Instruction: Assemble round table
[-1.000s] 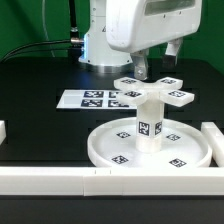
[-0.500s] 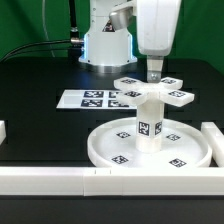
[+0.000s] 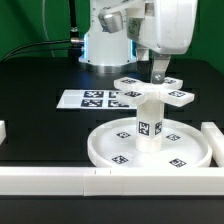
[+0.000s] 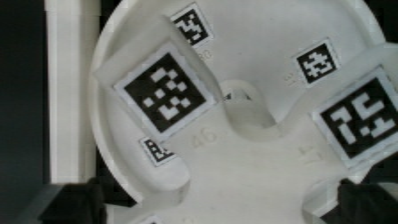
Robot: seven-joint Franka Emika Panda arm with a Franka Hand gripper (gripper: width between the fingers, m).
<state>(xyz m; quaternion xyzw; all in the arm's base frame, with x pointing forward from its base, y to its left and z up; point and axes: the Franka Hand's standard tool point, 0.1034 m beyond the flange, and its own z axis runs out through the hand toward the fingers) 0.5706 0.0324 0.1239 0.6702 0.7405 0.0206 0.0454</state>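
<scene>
With disc [image 3: 150, 146], post [image 3: 150, 115] & cross piece [image 3: 153, 91] stacked near the front bar, the gripper [image 3: 157, 70] hung open just above the cross, prob. needing to grip & screw it tight.

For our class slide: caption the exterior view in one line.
Open gripper hovers above the cross-shaped piece atop the post in the disc.

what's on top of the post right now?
The cross-shaped piece sits on the post, which stands in the disc. The post's top end and the joint are covered.
</scene>
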